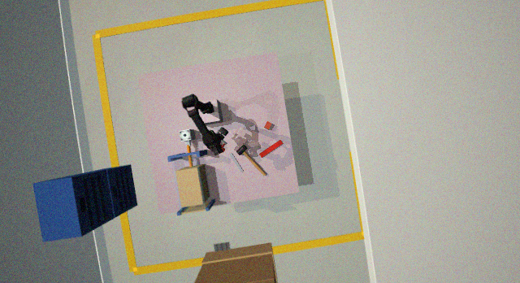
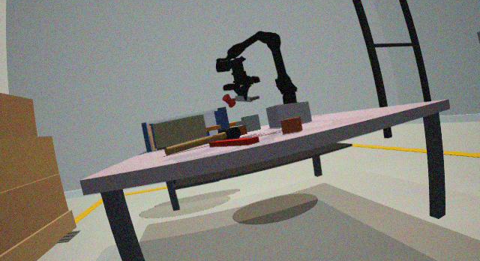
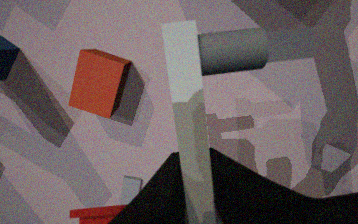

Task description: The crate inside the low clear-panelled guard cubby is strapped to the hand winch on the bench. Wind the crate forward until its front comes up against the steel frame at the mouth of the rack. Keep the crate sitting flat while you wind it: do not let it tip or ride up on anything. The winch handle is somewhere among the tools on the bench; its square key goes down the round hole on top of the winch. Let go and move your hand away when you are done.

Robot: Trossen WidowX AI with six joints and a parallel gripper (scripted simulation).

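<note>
My gripper (image 2: 244, 97) (image 3: 192, 158) is shut on the winch handle, held above the bench. The handle's pale bar (image 3: 182, 62) runs up between the fingers, its round shank and square key pointing right in the wrist view. Its red knob (image 2: 229, 100) shows in the exterior view. The winch (image 1: 184, 135) (image 2: 251, 123), pale with a dark round top hole, stands left of the gripper in the top view. An orange strap (image 1: 189, 150) runs under the blue frame (image 1: 177, 157) (image 2: 225, 118) to the tan crate (image 1: 191, 187) (image 2: 180, 131), which sits flat behind a gap.
A hammer (image 1: 255, 163) (image 2: 196, 142), a red bar (image 1: 271, 149) (image 2: 236, 142) and a thin rod (image 1: 236, 163) lie on the bench. An orange block (image 1: 269, 125) (image 2: 291, 125) stands near one edge. Another orange block (image 3: 100, 82) lies below the gripper. The arm's grey base (image 2: 289, 115) stands behind.
</note>
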